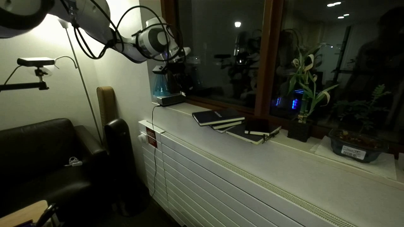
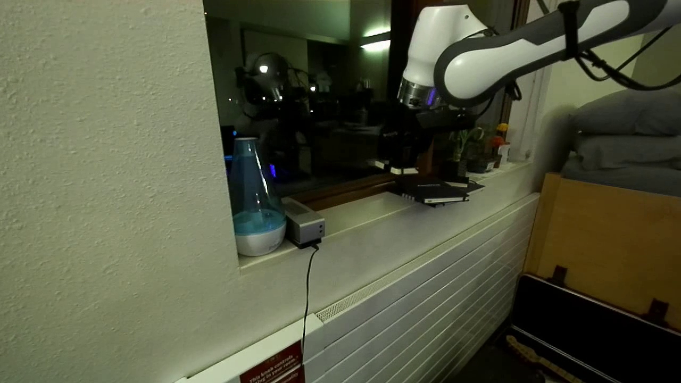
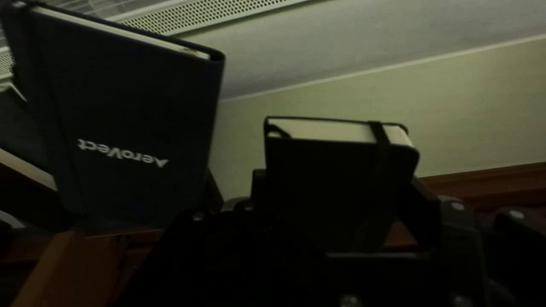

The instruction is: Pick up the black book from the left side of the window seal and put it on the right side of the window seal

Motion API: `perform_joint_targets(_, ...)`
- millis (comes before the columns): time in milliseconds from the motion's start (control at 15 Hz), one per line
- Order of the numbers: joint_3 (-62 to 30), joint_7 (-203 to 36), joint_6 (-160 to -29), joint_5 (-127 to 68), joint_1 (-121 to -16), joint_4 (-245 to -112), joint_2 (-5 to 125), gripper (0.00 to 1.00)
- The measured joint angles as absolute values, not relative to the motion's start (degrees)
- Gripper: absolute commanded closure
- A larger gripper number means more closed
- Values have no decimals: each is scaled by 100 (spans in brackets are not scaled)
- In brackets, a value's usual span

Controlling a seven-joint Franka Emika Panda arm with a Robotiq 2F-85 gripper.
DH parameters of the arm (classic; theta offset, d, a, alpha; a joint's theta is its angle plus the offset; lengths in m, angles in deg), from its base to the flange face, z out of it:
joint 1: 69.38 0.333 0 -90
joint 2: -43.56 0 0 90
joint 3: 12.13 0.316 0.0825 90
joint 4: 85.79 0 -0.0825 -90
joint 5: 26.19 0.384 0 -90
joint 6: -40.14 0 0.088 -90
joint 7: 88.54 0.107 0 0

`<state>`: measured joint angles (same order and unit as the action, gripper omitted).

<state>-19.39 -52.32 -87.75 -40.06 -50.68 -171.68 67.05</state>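
This looks like a lived-in bedroom or dorm room: in an exterior view a dark leather sofa (image 1: pixel 34 138) sits between eight and nine o'clock, a floor lamp (image 1: pixel 83 82) between nine and ten, and potted plants (image 1: pixel 304 104) on the window ledge (image 1: pixel 189 108) around three. In an exterior view, what seems folded grey bedding (image 2: pixel 628 117) lies above a wooden panel (image 2: pixel 612 234) near three o'clock, and a red sign (image 2: pixel 274 366) between six and seven says "in your room."
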Motion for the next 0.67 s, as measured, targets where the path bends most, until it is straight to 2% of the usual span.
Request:
perform_joint_targets(333,-1927,-5157,-8775,-4013,-5504,-18374,5750,52)
perform_joint_targets(667,-1898,-5157,-8783,-4019,-5951,-18990,5241,52)
